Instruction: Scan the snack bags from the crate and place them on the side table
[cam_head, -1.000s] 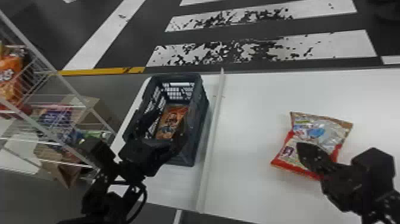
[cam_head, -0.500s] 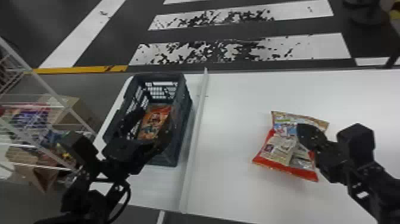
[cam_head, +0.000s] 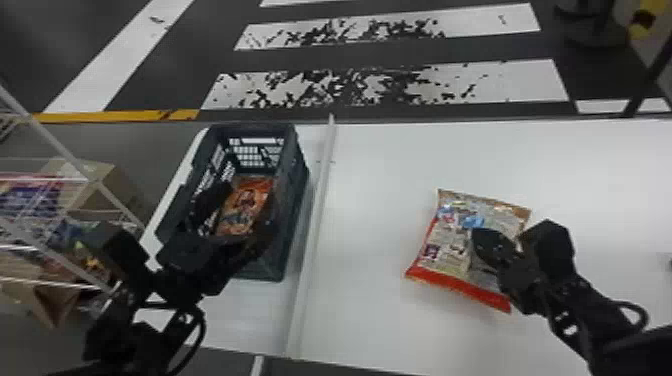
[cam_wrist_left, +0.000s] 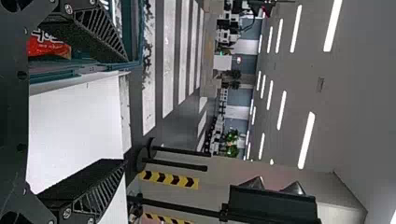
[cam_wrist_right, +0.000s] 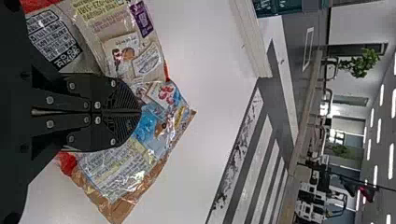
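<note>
One red-edged snack bag on the white worktop

Its crinkled, glossy face mixes dense print, pictures and a blue patch, with tan at one end. Over it, the right fingers are pressed together; whether they pinch it, I cannot tell. The left fingers are spread at the crate.

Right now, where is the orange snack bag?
In the head view, the orange snack bag lies inside the dark crate, left of the white divider strip.

Lab-like hall (crosswalk stripes, ceiling lights).
</note>
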